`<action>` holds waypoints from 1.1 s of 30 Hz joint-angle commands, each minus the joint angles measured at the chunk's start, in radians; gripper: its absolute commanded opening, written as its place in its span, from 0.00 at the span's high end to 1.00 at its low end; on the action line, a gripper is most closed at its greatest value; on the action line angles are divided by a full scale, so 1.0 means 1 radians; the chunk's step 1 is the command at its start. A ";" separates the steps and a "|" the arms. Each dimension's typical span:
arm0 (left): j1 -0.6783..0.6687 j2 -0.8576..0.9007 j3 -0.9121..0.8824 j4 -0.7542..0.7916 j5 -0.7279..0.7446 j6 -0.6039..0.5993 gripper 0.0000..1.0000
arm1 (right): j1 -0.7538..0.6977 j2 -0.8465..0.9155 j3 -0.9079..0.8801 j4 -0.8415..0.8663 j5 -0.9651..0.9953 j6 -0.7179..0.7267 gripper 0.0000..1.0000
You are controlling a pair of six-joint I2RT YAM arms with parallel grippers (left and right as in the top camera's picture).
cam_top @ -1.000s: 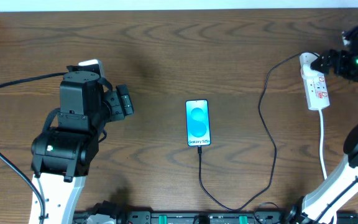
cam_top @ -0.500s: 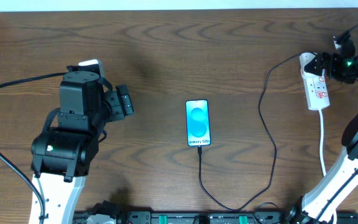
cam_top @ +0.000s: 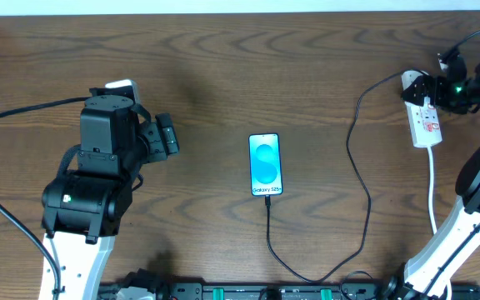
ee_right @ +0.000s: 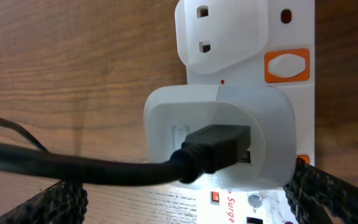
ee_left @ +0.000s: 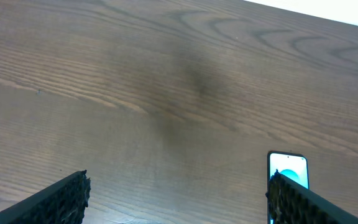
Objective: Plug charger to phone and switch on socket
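Note:
The phone (cam_top: 264, 164) lies flat mid-table, its teal screen lit; its top end also shows in the left wrist view (ee_left: 287, 170). The charger (cam_top: 361, 183), a thin black cable, runs from the phone's bottom edge in a loop to a white adapter (ee_right: 219, 134) plugged into the socket (cam_top: 427, 125) at the far right. My right gripper (cam_top: 430, 87) is open and hovers over the socket's far end, its fingers either side of the adapter (ee_right: 185, 183). An orange switch (ee_right: 286, 66) sits beside the empty outlet. My left gripper (cam_top: 167, 136) is open and empty (ee_left: 179, 190), left of the phone.
The socket's white lead (cam_top: 432, 187) runs toward the front edge on the right. Thick black robot cables (cam_top: 23, 112) cross the left side. A black rail (cam_top: 248, 292) lines the front edge. The table's back edge meets a white wall.
My right gripper has moved left and closer over the socket's far end. The left arm, phone and charger have not moved.

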 commanded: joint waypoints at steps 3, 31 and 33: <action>0.002 0.003 0.008 -0.002 -0.012 0.016 0.09 | 0.041 0.010 -0.050 0.037 -0.037 -0.013 0.01; 0.002 0.003 0.008 -0.002 -0.012 0.016 0.09 | 0.031 0.010 0.010 0.004 0.040 0.021 0.01; 0.002 0.003 0.008 -0.002 -0.012 0.016 0.09 | 0.025 0.010 0.029 -0.002 0.046 0.021 0.01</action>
